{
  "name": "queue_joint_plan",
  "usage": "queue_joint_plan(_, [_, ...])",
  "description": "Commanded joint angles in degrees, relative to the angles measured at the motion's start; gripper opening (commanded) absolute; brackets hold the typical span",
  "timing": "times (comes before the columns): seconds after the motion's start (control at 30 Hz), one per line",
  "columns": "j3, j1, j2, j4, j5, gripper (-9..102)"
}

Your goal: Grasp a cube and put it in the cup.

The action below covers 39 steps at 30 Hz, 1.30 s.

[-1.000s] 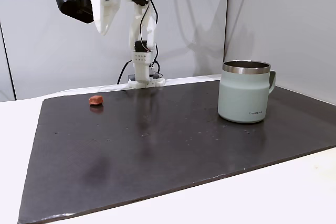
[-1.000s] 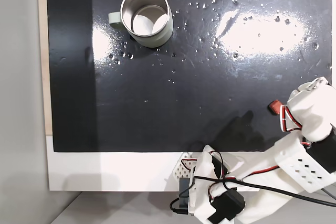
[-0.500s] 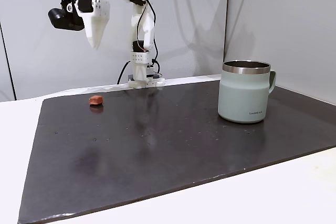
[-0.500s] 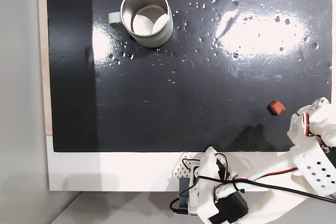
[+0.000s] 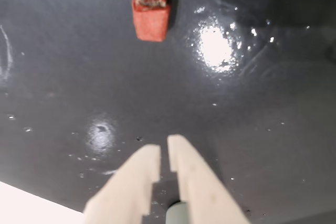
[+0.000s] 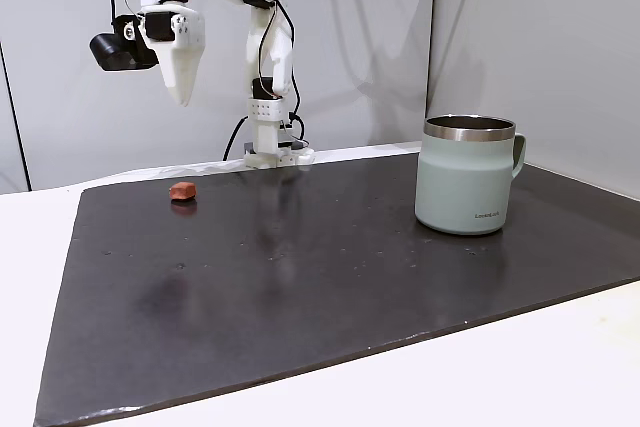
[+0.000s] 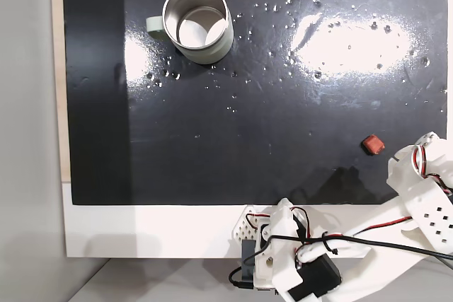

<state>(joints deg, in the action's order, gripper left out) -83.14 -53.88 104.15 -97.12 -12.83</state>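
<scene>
Here the cube [image 5: 151, 16] lies lengthwise toward the pincer [image 5: 164, 157].

arm [image 6: 262, 37]: white plastic | black cables | black camera block | fingers [image 5: 137, 177]: cream, tapered

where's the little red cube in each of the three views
Wrist view: the cube lies near the top, left of centre, on the dark mat, ahead of the gripper fingertips.
A fixed view, from the side: the cube sits at the mat's far left.
A fixed view, from above: the cube sits near the right edge.
Shared landmark: the cup stands far across the mat in both fixed views.
</scene>
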Motion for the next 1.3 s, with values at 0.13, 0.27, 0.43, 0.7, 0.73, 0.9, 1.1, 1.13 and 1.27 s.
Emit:
queue_joint_plan(0.13, [0.00, -0.53, -1.85, -2.29, -0.26, 18])
queue_joint_plan(0.27, [0.00, -0.79, -2.11, -2.55, -0.53, 24])
queue_joint_plan(0.43, [-0.70, -0.79, -2.11, -2.64, -0.88, 27])
queue_joint_plan(0.7, [-7.38, -1.58, -2.11, 2.55, -1.67, 26])
queue_joint_plan(0.73, [-8.44, -1.67, -2.11, 3.25, -1.76, 26])
queue_joint_plan(0.9, [-13.54, -1.67, -2.46, 7.91, -1.93, 26])
queue_joint_plan(1.1, [-15.91, -2.11, -5.54, 11.87, -1.93, 25])
queue_joint_plan(1.13, [-15.91, -2.20, -6.42, 12.48, -1.93, 25])
queue_joint_plan(1.27, [-15.91, -2.29, -9.49, 14.41, -2.20, 25])
